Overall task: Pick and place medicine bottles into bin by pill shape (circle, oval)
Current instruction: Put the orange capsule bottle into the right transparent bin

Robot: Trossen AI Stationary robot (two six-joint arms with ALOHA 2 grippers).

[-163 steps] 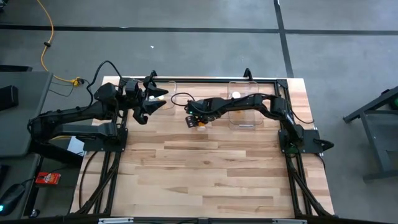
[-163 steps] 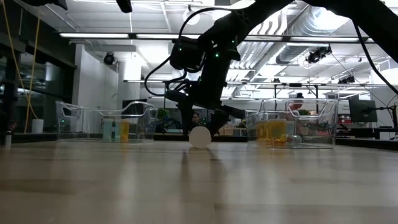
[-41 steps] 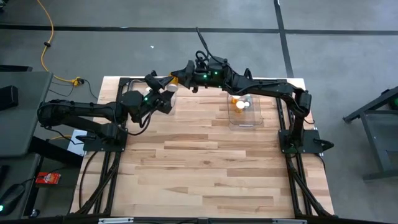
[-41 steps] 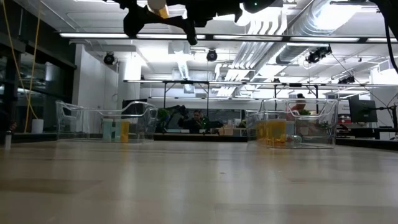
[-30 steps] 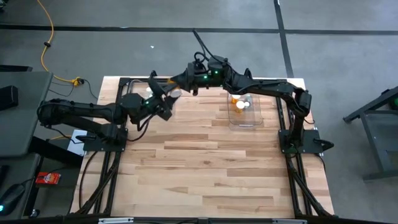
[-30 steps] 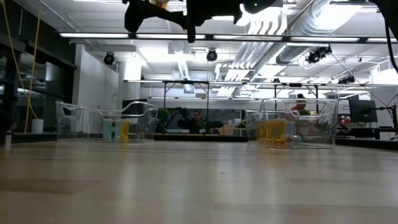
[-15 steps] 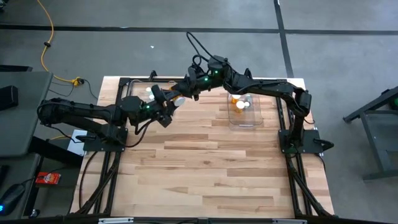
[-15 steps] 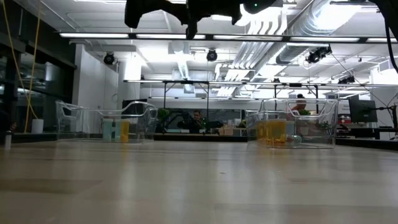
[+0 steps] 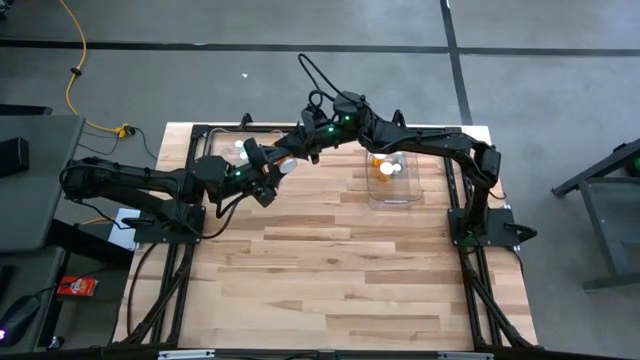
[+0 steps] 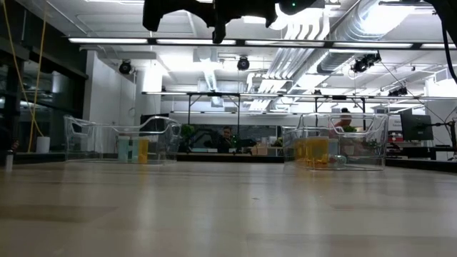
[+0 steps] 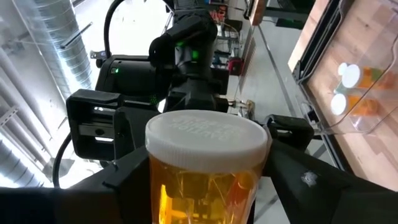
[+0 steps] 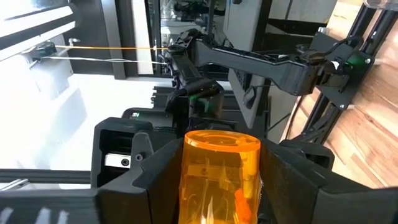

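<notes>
Both grippers met high above the far-centre of the wooden table [image 9: 340, 270], the right one clamped on an orange medicine bottle [image 11: 202, 180] and the left one still closing around it. From overhead, the left gripper [image 9: 266, 172] reached in from the left and the right gripper [image 9: 287, 160] from the right, their tips nearly touching, with a small white cap visible between them. The left wrist camera showed the bottle's white ribbed cap and amber body between the left gripper's two dark, still closing fingers [image 11: 121, 186], with the right arm's wrist housing directly behind it. The right wrist camera showed the opposite end of the bottle, its orange base facing outward, held between the right gripper's fingers [image 12: 280, 180], one orange pill visible through the wall; pill shape could not be resolved. A clear bin on the right [image 9: 392, 178] at the far edge held several bottles with white caps and orange bodies. A second clear bin on the left [image 10: 118, 139] sat largely hidden under the arms overhead; the table-level camera showed it holding an orange vial and a paler one. At table level both grippers sat at the very top of the frame, well clear of the tabletop.
</notes>
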